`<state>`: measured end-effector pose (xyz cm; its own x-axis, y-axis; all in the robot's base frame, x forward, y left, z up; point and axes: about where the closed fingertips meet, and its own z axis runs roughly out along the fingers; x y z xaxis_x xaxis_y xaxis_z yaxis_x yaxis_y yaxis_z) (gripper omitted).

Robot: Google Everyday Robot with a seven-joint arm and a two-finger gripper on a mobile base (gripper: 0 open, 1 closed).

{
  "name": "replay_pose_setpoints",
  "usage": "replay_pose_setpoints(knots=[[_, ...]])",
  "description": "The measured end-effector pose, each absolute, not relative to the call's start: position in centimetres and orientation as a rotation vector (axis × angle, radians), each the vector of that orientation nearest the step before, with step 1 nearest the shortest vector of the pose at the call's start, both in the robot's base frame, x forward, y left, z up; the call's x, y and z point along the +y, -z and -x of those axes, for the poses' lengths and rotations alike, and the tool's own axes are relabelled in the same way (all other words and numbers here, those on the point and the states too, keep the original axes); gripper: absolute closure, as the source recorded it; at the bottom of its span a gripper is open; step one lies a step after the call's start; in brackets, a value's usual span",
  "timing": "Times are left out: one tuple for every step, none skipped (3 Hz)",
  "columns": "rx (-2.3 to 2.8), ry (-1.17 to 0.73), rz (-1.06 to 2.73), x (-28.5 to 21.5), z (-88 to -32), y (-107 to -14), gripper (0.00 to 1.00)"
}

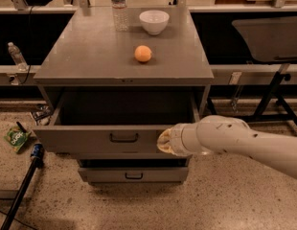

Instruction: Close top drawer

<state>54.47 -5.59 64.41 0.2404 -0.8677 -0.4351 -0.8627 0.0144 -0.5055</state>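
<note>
The top drawer [81, 139] of the grey metal cabinet stands pulled out, its deep box dark and empty. Its flat front panel carries a small dark bail handle [123, 137]. My gripper [166, 141], at the end of the white arm [234, 140] coming in from the right, is against the right end of the drawer's front panel, right of the handle. A narrower lower drawer front [134, 175] shows below, sticking out slightly.
On the cabinet top [91, 56] sit an orange [143, 53], a white bowl [154, 21] and a water bottle [119, 6]. A green packet [16, 139] and a blue-tipped pole [28, 171] lie on the floor at left. A table frame [268, 95] stands at right.
</note>
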Motion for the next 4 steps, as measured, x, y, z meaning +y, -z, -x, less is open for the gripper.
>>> replay_pose_setpoints(knots=[[1.571,0.028,1.819,-5.1,-57.3,-64.1,1.0],[1.559,0.049,1.824,-4.8,-59.7,-63.8,1.0],[1.56,0.071,1.824,-4.9,-61.6,-63.5,1.0],[1.569,0.088,1.828,-5.2,-63.1,-62.9,1.0]])
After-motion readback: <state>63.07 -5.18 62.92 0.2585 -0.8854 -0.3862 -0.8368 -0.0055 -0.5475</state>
